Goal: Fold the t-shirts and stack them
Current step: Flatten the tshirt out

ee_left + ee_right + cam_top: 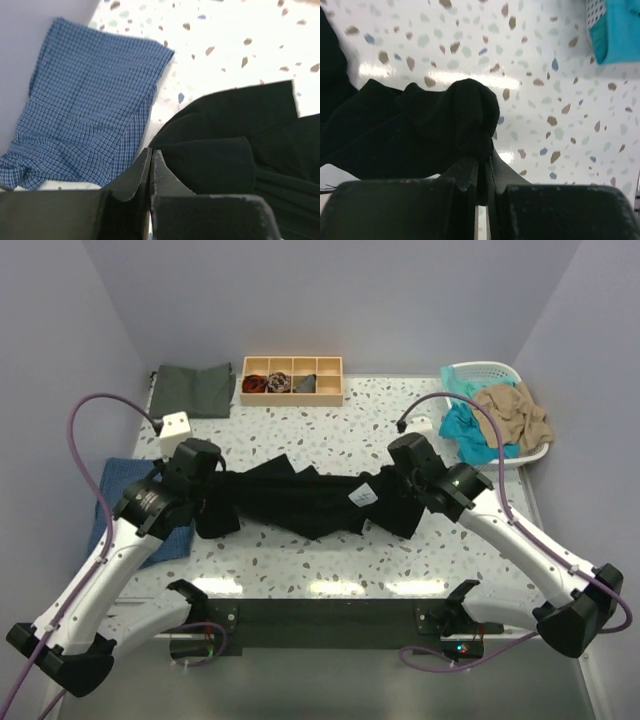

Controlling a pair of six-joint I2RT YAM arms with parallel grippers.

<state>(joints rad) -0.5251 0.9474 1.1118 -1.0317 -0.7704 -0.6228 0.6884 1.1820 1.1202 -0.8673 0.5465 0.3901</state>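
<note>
I was at the first fold: my left pincer and right pincer were each clamped on one end of the black t-shirt, which was held up over the middle of the table. The next move, I judged, needed both ends pulled flat together.

Tee tag unreadable; blue cloth part-hidden.

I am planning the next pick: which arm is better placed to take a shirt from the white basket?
Probably the right: the right gripper is near the white basket; the left gripper is on the opposite side. Both now grip the black t-shirt.
</note>
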